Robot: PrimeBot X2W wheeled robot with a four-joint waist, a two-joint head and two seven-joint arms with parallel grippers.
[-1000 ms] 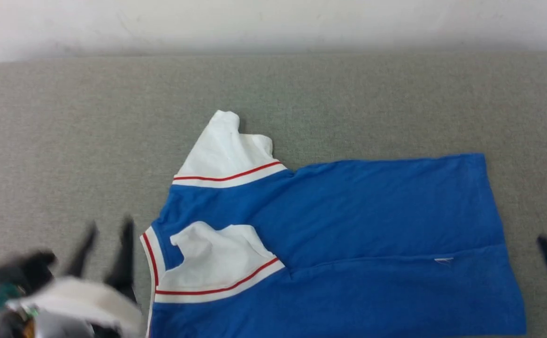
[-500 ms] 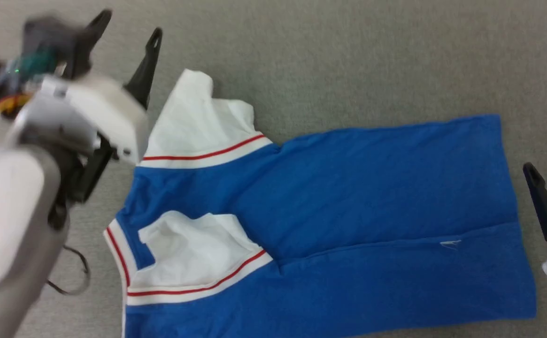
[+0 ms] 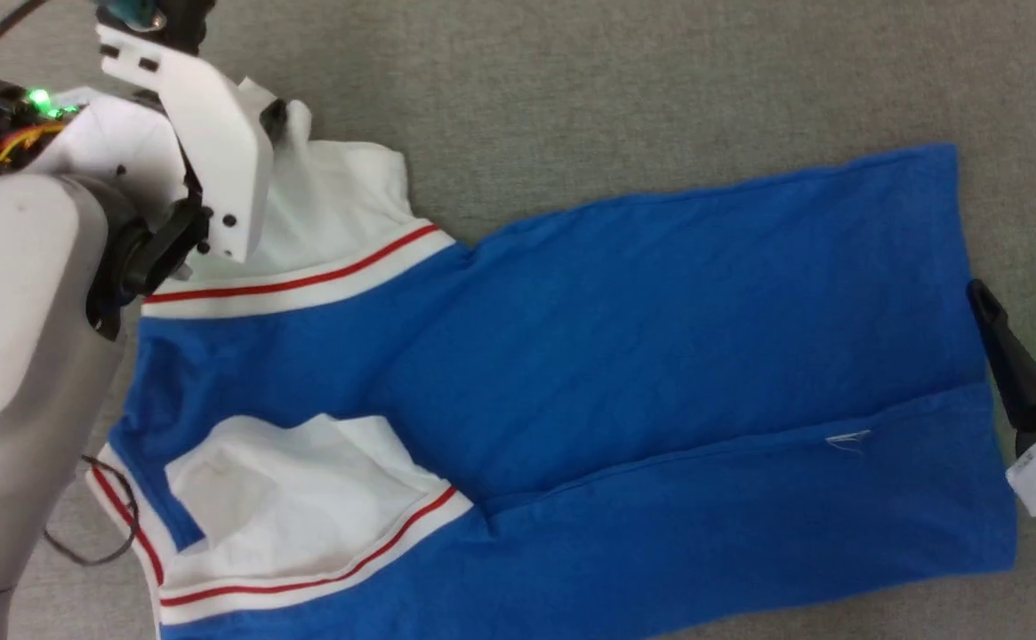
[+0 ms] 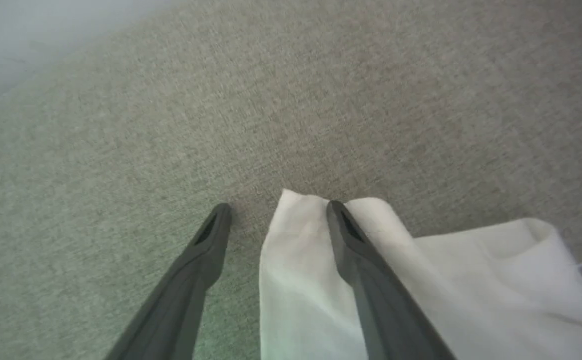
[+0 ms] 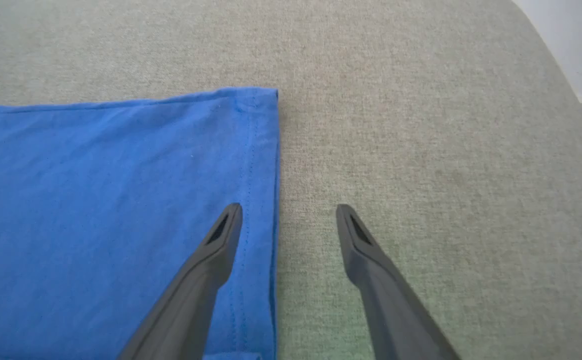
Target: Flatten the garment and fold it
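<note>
Dark left gripper [image 4: 278, 206], spread wide, astride garment [image 4: 470, 280] sleeve edge

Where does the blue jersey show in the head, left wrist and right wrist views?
Head view: the jersey spreads across the centre, collar left, hem right.
Left wrist view: its white sleeve lies lower right, tip reaching the open left pincer.
Right wrist view: its blue hem corner covers the left half, edge running into the open right pincer.
Shared landmark: the grey fabric surface.

Head view looks steeply down on the shirt [image 3: 660, 338]; wrist views sit low and close, sharing its opposite ends.
</note>
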